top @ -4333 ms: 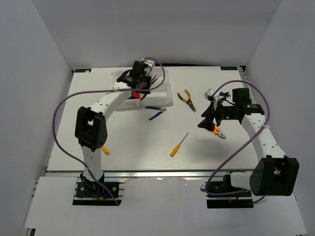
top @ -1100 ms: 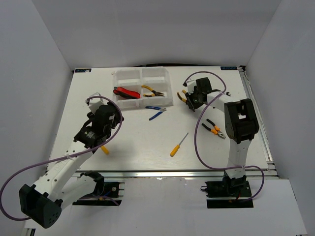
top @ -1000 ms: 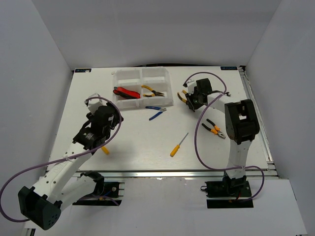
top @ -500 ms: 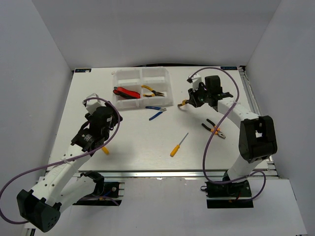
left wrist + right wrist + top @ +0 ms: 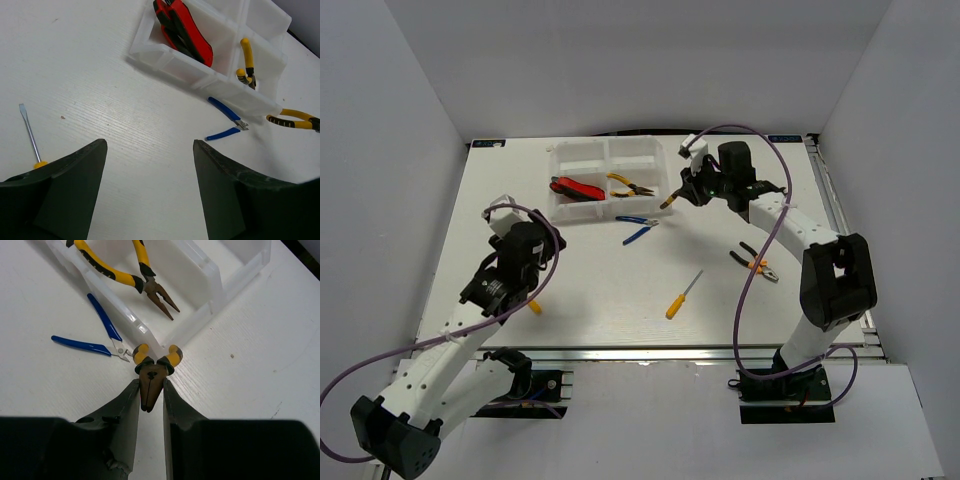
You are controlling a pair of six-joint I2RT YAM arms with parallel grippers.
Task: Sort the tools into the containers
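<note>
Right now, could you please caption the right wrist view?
Right gripper grips yellow-and-black-handled pliers by the nose, at the corner of the white translucent plastic tray, near blue-handled pliers.

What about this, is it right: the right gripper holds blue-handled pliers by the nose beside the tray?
Not quite. The right gripper holds yellow-and-black-handled pliers by the nose beside the tray, as the right wrist view shows; the blue-handled pliers lie loose on the table.

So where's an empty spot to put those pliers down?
The tray's two back compartments look bare, and so does the table left of the tray. It's crowded at the tray's front right corner: the right gripper holds yellow pliers there, just by the blue pliers.
</note>
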